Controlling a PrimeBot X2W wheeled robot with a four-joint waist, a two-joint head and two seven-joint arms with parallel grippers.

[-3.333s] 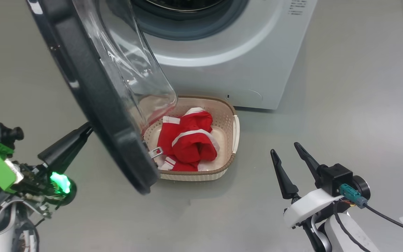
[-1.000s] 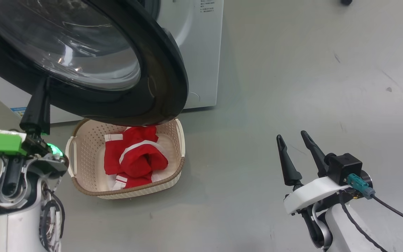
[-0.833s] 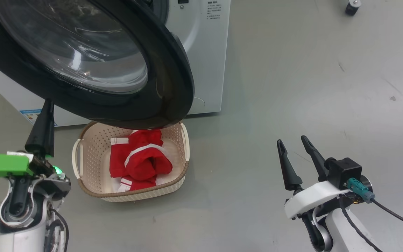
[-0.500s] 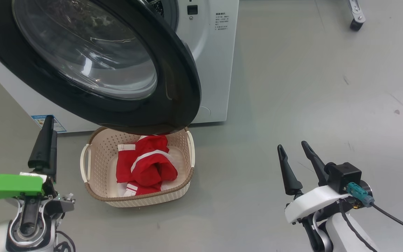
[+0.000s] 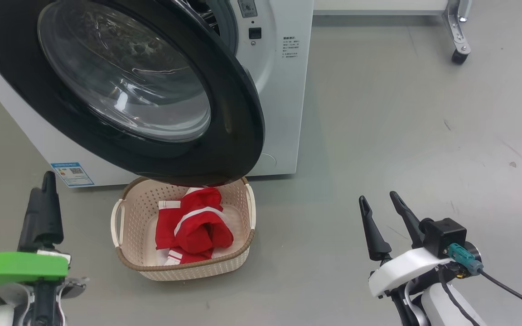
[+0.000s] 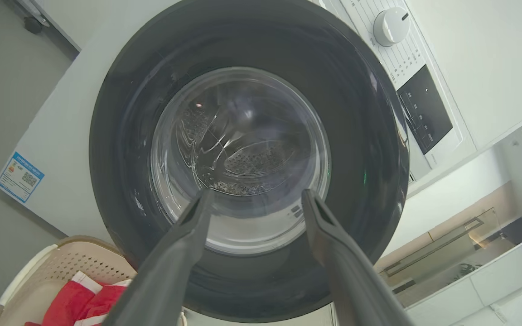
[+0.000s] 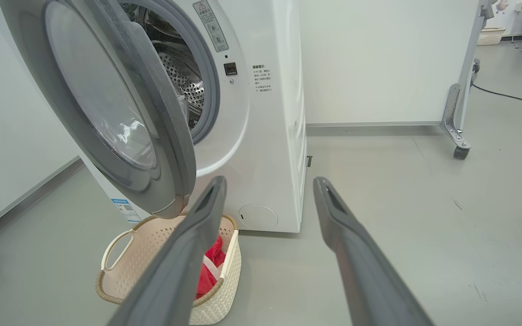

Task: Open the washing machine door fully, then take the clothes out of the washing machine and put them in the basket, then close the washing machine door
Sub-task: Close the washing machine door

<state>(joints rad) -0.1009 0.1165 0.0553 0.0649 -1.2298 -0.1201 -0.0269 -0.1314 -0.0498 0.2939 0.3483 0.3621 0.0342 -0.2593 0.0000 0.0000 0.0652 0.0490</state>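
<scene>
- Your left tool is standing with its two long dark fingers spread wide, gripping nothing. It is pointing up at the door glass and is apart from it.
- Your right tool is likewise gaping wide and carrying nothing, hovering over the smooth grey floor, well apart from the machine.
- The large round washing machine door, with its wide glossy black rim and bulging clear glass bowl window, is hanging partly shut. The grey rubber gasket and perforated steel drum are showing past its free edge.
- The bright red fabric clothes with white stripes are lying bunched in the small cream perforated plastic basket with the brown woven-look rim. It is sitting on the floor just in front of the big white front-loading washing machine, beneath the door's lower edge.
- I am judging the door to be rigid and free-swinging on its hinge. Its rim is looking slick, so pushing flat on the black rim near the free edge is suiting you better than pinching.
- The curved glass is hard and probably fragile, so I am advising you against pressing there.
- The basket is looking light, so a knock is likely to slide it.
</scene>
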